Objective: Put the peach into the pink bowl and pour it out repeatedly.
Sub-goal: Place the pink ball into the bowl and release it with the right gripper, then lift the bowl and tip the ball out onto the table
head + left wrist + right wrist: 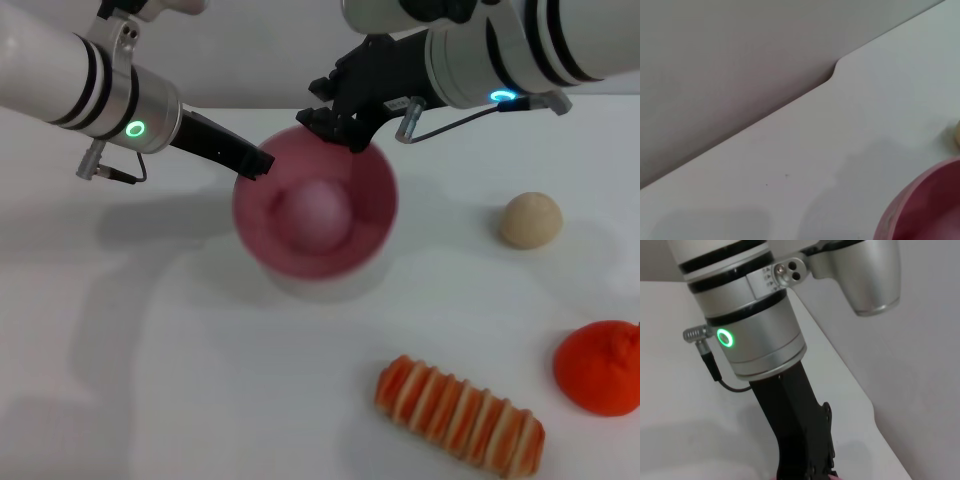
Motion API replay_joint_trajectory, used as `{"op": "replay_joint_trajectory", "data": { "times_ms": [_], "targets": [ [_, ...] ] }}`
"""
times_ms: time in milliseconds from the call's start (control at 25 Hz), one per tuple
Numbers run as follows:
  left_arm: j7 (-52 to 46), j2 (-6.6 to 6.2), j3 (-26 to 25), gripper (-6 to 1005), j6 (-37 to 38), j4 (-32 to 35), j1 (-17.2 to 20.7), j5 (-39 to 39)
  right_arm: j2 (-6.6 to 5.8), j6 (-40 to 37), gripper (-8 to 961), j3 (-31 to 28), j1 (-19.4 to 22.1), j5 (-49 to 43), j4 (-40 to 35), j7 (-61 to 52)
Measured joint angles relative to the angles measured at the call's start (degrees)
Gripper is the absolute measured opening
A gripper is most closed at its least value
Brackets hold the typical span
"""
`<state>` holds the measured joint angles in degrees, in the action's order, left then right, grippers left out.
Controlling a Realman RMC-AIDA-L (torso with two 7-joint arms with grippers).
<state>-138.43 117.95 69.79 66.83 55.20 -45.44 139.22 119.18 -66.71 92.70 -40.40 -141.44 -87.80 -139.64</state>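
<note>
The pink bowl (372, 205) is at the middle of the white table, tilted with its opening towards me and blurred. It is empty. My left gripper (258, 163) is shut on the bowl's left rim. My right gripper (335, 128) hovers over the bowl's far rim, fingers apart and empty. The left wrist view shows part of the bowl's rim (925, 210). The right wrist view shows the left arm's gripper (805, 450) from above.
A beige ball (530, 219) lies right of the bowl. A bright orange-red fruit (603, 366) is at the right edge. A striped orange-and-cream bread roll (460, 415) lies in front. The table's back edge meets the grey wall (740, 75).
</note>
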Motion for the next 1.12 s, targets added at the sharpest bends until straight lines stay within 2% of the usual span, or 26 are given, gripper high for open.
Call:
{"op": "replay_joint_trajectory", "data": {
  "times_ms": [40, 160, 280, 360, 400, 440, 480, 600, 680, 760, 960, 1120],
  "targets": [
    [0.00, 0.00, 0.00, 42, 0.00, 0.00, 0.00, 0.00, 0.00, 0.01, 155, -0.09, 0.06, 0.06, -0.03, 0.00],
    [0.06, -0.01, -0.01, 42, -0.09, -0.01, 0.16, -0.03, 0.00, 0.55, 266, -0.68, 0.54, 0.51, -0.42, 0.01],
    [0.25, -0.01, 0.00, 42, -0.23, 0.00, 0.34, -0.02, 0.19, 3.43, 376, -2.39, 3.06, 1.79, -2.00, 1.13],
    [0.25, -0.01, 0.00, 42, -0.23, 0.00, 0.34, -0.02, 0.38, 6.02, 376, -4.72, 5.79, 6.20, -2.93, 4.56],
    [0.44, 0.00, 0.00, 42, -0.77, -0.04, 0.49, -0.03, 0.50, 8.49, 377, -8.44, 8.94, 14.88, -2.68, 11.35],
    [0.44, 0.00, 0.00, 42, -0.77, -0.04, 0.49, -0.03, 0.50, 8.49, 377, -8.44, 8.94, 14.88, -2.68, 11.35],
    [0.49, -0.01, -0.02, 42, -1.07, -0.07, 0.56, -0.03, 0.54, 9.53, 377, -10.61, 10.71, 20.51, -1.95, 15.86],
    [0.62, 0.00, -0.02, 42, -1.49, -0.09, 0.64, -0.02, -0.04, 9.68, 377, -16.06, 15.86, 44.51, 4.90, 35.27],
    [0.72, 0.00, 0.03, 42, -1.88, -0.09, 0.69, 0.00, -0.47, 6.84, 377, -18.53, 18.75, 62.98, 11.56, 53.04],
    [0.74, 0.03, 0.14, 42, -2.18, -0.09, 0.67, 0.01, -0.45, 1.79, 376, -20.34, 20.81, 77.57, 19.01, 68.65],
    [0.82, 0.18, 2.62, 42, -4.16, -0.05, 0.44, -1.58, -0.22, -7.93, 376, -26.38, 24.16, 102.10, 36.95, 98.04],
    [0.94, 0.21, 8.05, 42, -8.93, 0.69, 0.60, -5.43, -0.17, -10.75, 376, -28.20, 25.38, 112.99, 44.23, 109.57]
  ]
}}
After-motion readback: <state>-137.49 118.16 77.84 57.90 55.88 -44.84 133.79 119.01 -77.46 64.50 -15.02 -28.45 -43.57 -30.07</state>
